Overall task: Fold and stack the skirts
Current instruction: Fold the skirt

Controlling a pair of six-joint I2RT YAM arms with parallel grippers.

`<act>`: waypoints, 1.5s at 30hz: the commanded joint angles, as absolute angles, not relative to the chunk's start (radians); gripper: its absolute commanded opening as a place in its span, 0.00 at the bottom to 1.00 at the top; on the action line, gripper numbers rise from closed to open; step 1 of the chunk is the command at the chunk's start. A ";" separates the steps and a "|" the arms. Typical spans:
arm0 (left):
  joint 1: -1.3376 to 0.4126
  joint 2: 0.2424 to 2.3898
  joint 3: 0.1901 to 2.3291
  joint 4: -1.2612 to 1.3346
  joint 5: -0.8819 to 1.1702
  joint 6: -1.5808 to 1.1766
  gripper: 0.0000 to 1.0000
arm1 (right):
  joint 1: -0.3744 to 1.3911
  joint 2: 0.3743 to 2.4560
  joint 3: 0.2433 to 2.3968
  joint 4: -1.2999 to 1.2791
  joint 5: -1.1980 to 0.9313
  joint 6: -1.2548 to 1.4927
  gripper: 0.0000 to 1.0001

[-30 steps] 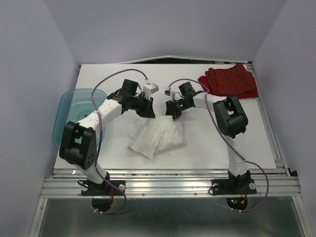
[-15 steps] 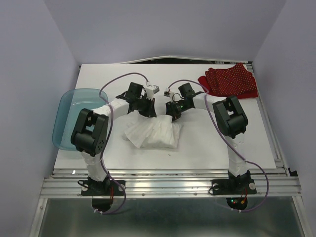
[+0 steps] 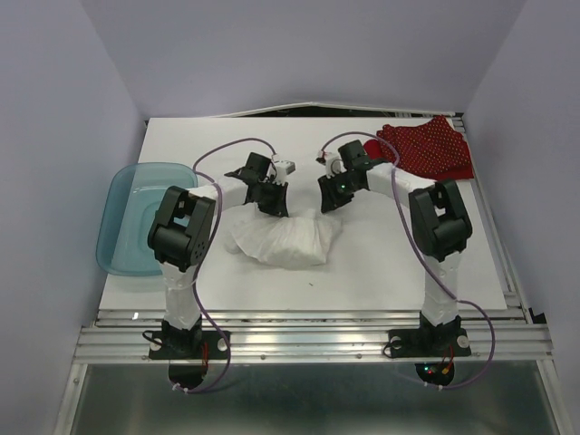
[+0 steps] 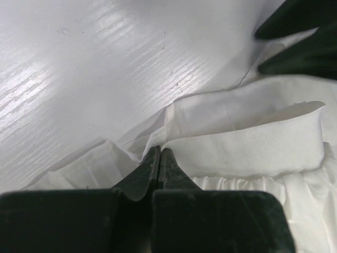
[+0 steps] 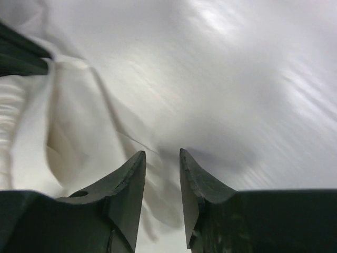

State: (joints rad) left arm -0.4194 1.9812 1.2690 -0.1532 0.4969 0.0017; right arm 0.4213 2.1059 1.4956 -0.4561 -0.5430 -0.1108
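The white skirt [image 3: 281, 239] lies bunched in a rumpled heap at the table's middle. My left gripper [image 3: 276, 207] is at the heap's far left edge. In the left wrist view its jaws [image 4: 159, 150] are pressed together, and folds of the white skirt [image 4: 247, 142] run up to the tips. My right gripper [image 3: 328, 201] hangs over the far right edge. Its jaws [image 5: 162, 153] stand apart with nothing between them, just above a thin edge of the white skirt [image 5: 68, 121]. The red polka-dot skirt [image 3: 424, 148] lies at the back right corner.
A translucent teal tub [image 3: 136, 217] sits at the table's left edge, beside the left arm. The white table [image 3: 381, 263] shows bare in front of the heap and to its right. Purple walls close in on three sides.
The white skirt went from spread toward the near edge to a tighter heap drawn away from it. The right gripper has lifted off the cloth and its jaws have parted. The left stays shut.
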 commanded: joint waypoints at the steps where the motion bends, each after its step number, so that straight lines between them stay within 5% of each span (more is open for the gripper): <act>1: -0.431 1.997 1.278 -0.181 0.425 -0.008 0.00 | 0.339 1.965 1.537 -0.532 -0.244 -0.144 0.39; 4: -0.442 1.976 1.267 -0.172 0.417 -0.063 0.00 | 0.325 1.864 1.555 -0.551 -0.242 -0.120 0.57; 12: -0.471 1.928 1.227 -0.124 0.316 -0.224 0.00 | 0.325 1.790 1.571 -0.537 -0.711 0.233 0.66; 19: -0.492 1.930 1.192 -0.092 0.273 -0.278 0.00 | 0.419 1.758 1.188 0.013 -1.023 0.740 0.71; 25: -0.492 1.962 1.209 -0.094 0.282 -0.285 0.00 | 0.495 1.825 0.973 0.376 -1.065 0.933 0.71; 39: -0.427 1.890 1.230 -0.086 0.389 -0.220 0.00 | 0.465 2.180 0.951 0.264 -1.011 0.723 0.57; 45: -0.388 1.608 1.169 -0.066 0.552 -0.126 0.40 | 0.465 2.091 0.954 0.227 -1.009 0.701 0.52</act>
State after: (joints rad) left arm -0.3992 1.8420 1.1862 -0.0875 0.4202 -0.2077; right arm 0.4595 2.0884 0.9787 0.3206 -1.1416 0.7700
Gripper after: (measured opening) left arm 0.267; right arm 0.522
